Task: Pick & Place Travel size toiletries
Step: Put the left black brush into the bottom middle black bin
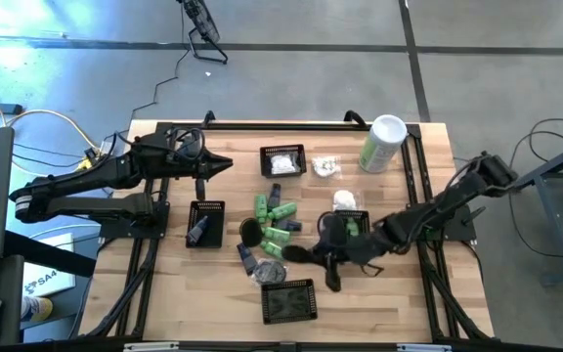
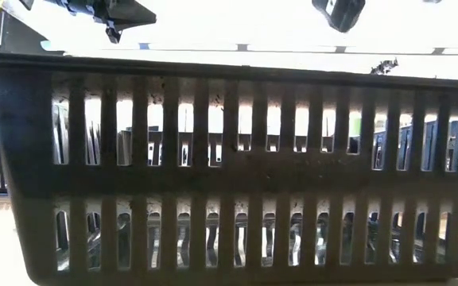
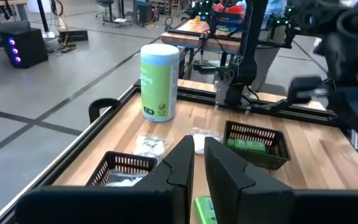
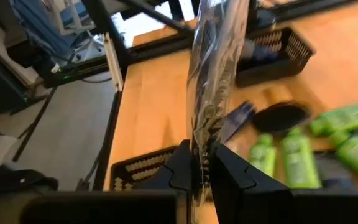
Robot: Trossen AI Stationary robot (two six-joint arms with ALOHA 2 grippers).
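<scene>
Far-edge basket [image 1: 282, 161]: white packets.
Left-side basket [image 1: 205, 224]: black tube.
Right basket [image 1: 352, 224]: green bottle.
Right gripper [image 4: 202, 163]: clamped on shiny packet [image 4: 215, 68].
Left gripper [image 3: 197, 155]: closed, empty.

Overhead, basket-blocked low, two wrist views

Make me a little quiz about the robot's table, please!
1. True or false: the tall pale-green plastic canister with the white lid is lying on its side.
2. What is the right claw pinching? A) a bright green bottle B) a shiny crinkly packet C) nothing
3. How many square black mesh baskets sit on the wooden table?

Key: 1. False, the canister stands upright. 2. B. 3. Four.
</scene>
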